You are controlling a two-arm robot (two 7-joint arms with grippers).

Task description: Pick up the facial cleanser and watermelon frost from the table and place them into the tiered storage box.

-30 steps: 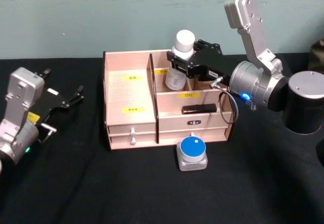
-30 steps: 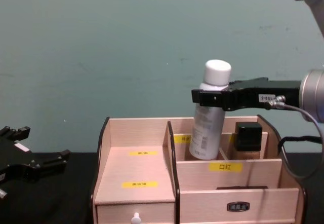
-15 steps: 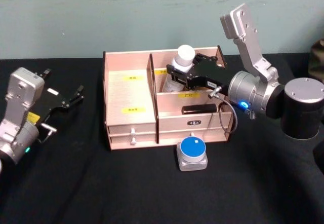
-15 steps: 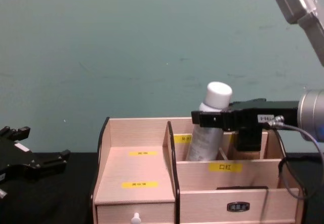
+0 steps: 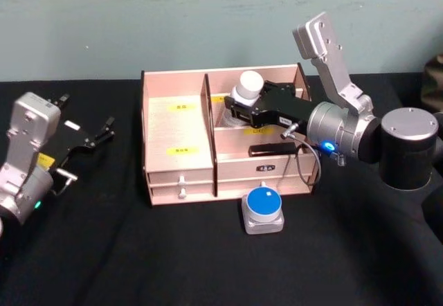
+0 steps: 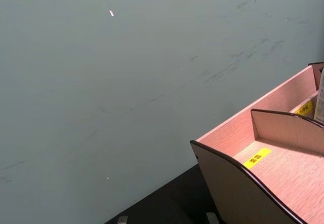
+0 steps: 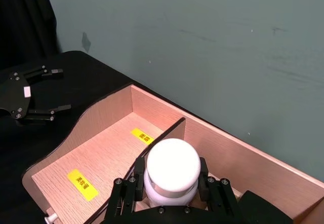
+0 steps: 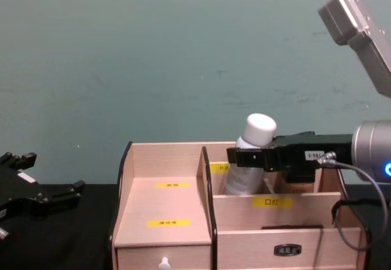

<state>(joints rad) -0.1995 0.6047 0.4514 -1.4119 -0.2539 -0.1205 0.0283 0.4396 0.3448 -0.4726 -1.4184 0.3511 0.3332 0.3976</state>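
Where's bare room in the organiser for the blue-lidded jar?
Bare: the pinkish wooden organiser's shelf left of its centre divider. Crowded: the rear compartment right of it, where the right gripper holds the tall white bottle. Left gripper parked left.

The silver right arm (image 5: 344,131) has a blue light (image 5: 326,145) at 8 o'clock, a looping grey cable (image 5: 306,150) and a black right gripper (image 5: 239,106). The silver left arm (image 5: 24,157) has a yellow label (image 5: 46,160), a green light (image 5: 37,204) and a black left gripper (image 5: 88,112).

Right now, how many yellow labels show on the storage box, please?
4 yellow labels: two on the left tier, one beside the facial cleanser, one below the right gripper; others may be hidden.
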